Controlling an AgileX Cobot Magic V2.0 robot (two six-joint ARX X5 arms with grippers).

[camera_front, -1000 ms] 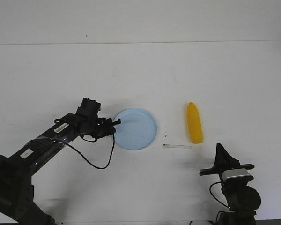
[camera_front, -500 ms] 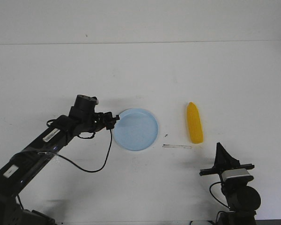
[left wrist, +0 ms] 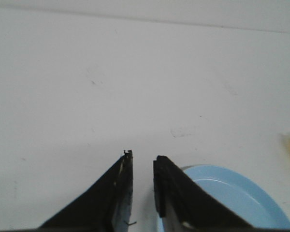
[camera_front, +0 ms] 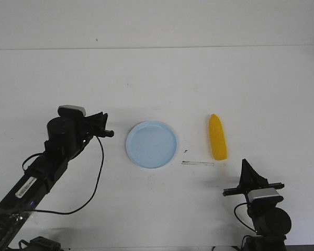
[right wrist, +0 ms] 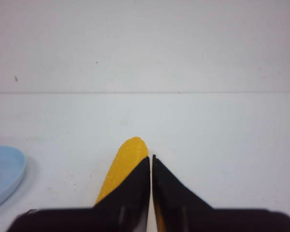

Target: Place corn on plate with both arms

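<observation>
Corn (camera_front: 217,137): lies on table (camera_front: 199,78), at 3 o'clock from plate, apart from it.
Plate (camera_front: 151,144): flat, mid-table.
Left gripper (camera_front: 105,125): at 9 o'clock from plate, jaws slightly parted, holding nothing.
Right gripper (right wrist: 151,162): at 6 o'clock from corn, jaws closed together, holding nothing.

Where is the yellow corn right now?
In the front view the corn lies on the table, right of the plate and just ahead of the right gripper.
</observation>
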